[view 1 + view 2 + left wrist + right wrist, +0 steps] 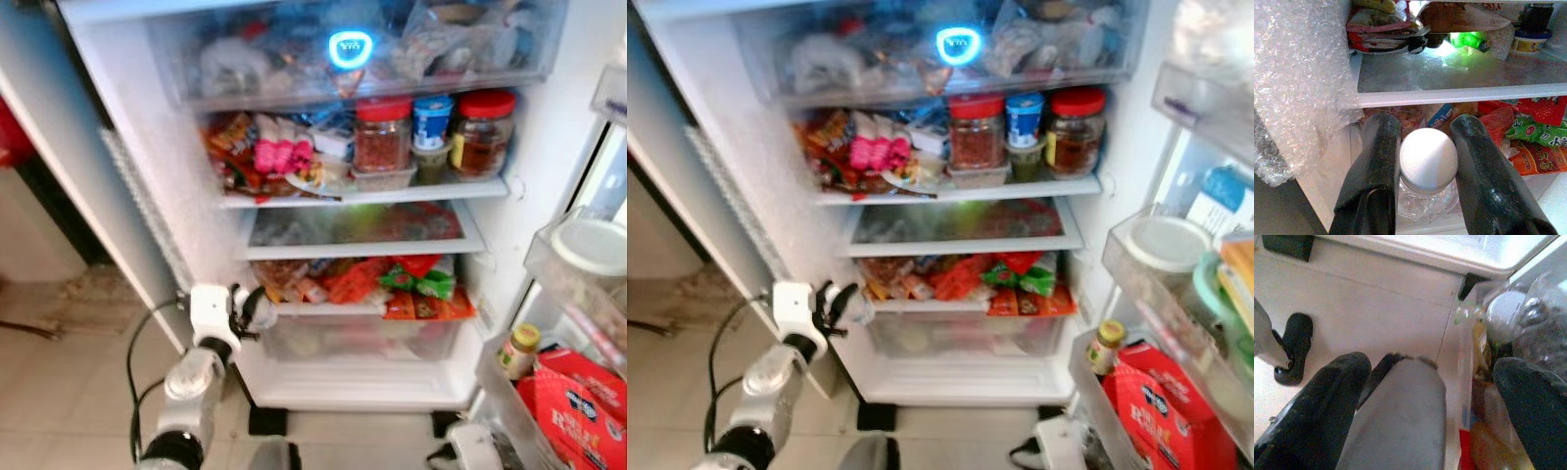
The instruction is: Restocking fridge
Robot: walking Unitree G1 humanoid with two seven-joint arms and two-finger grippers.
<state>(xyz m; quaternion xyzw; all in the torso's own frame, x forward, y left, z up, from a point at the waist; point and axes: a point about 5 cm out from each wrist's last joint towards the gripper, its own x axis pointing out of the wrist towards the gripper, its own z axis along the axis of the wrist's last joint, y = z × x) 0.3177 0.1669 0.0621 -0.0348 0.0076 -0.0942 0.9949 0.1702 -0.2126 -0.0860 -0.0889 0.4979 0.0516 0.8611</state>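
Note:
The fridge stands open before me. My left gripper (245, 309) is raised at the left end of the lower shelf, shut on a small clear bottle (1427, 196) with a white cap (1428, 159). In the left wrist view the two black fingers (1376, 166) clamp the bottle's neck, and the cap points toward the camera, in front of the snack packets (392, 284) on that shelf. The glass shelf (362, 227) above them holds packets and jars toward the back. My right gripper (1430, 382) hangs low by the door rack, open, with floor tiles and a grey rounded shape beyond its fingers.
Red-lidded jars (382, 132) and a blue-lidded tub (432, 117) fill the upper shelf. A clear drawer (353, 338) sits at the bottom. Door racks on the right hold a yellow-capped bottle (519, 351) and a red carton (578, 401). Bubble wrap (1298, 73) covers the fridge's left wall.

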